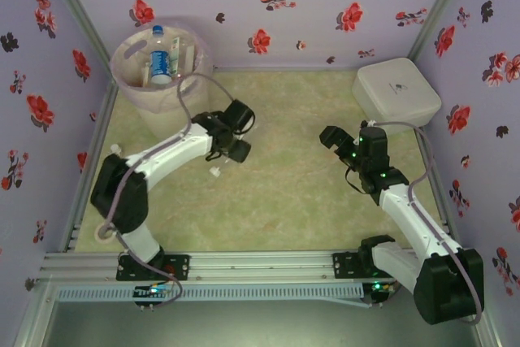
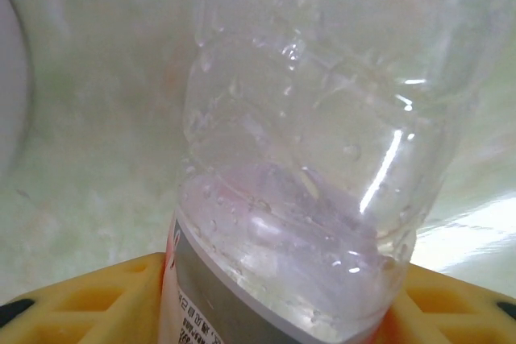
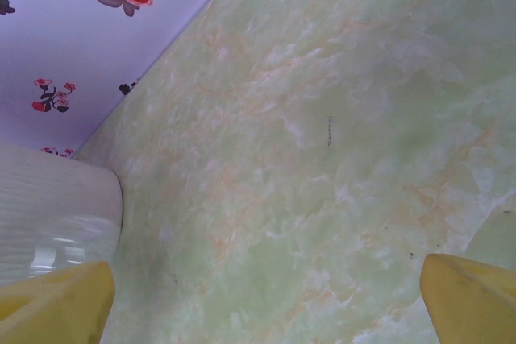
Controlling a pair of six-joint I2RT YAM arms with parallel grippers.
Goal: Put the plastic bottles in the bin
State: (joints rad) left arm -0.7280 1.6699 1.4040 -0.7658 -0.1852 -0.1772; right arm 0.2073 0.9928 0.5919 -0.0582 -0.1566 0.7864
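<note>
The pick-up step is in hand. A clear bottle [image 2: 306, 159] is lodged between the jaws of the left gripper [image 2: 282, 312]. The jaws stand narrow and are seen touching the bottle on both sides, though how firm the hold is cannot be told. Gripper and bottle are found low over the table [image 1: 284, 201], just in front of the bin [image 1: 122, 83] and a little to its right. Whether the bottle is resting on the table cannot be told.

A lift is called for next, then a short carry back over the bin. The bottle must be kept high enough to clear the bag-lined rim and released only once it is above the opening. The thin, smooth plastic is judged likely to flex or slip, so a steady hold is needed.

The right gripper [image 3: 266, 300] is held wide with nothing between its jaws, well apart from the bin.

By count, one bottle is in the left jaws. Inside the bin one blue-capped bottle [image 1: 160, 54] is plainly made out, with what looks like another beside it; any more cannot be counted. One bin and two grippers are seen. One white lidded box [image 1: 398, 91] stands well apart from the bin, at the opposite back corner.
</note>
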